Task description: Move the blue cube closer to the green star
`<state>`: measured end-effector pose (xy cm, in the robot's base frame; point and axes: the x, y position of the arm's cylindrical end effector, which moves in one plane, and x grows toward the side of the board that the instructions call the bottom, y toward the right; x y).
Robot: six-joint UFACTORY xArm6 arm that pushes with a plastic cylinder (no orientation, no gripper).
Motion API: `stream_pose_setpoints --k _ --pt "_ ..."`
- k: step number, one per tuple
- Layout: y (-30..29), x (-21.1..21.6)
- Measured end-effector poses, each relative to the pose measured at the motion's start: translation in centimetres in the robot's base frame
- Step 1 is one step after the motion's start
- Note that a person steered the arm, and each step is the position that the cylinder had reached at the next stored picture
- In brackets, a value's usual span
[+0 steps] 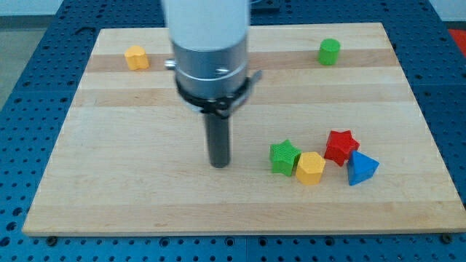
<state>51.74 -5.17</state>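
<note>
The green star lies at the view's lower right on the wooden board. A blue block, which looks wedge-like or pyramid-shaped rather than a plain cube, lies to its right, past a yellow hexagonal block and a red star. The yellow block touches the green star; the red star touches the blue block. My tip rests on the board to the left of the green star, about a block's width or two away from it and far from the blue block.
A yellow-orange block sits at the view's top left. A green cylinder sits at the top right. The wooden board lies on a blue perforated table. The arm's white and grey body hangs over the board's upper middle.
</note>
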Motion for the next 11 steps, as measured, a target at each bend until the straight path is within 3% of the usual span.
stream_pose_setpoints --k 4,9,11 --pt "-3.4 -12.0" --pt "4.2 -9.8" --pt "8.4 -6.6"
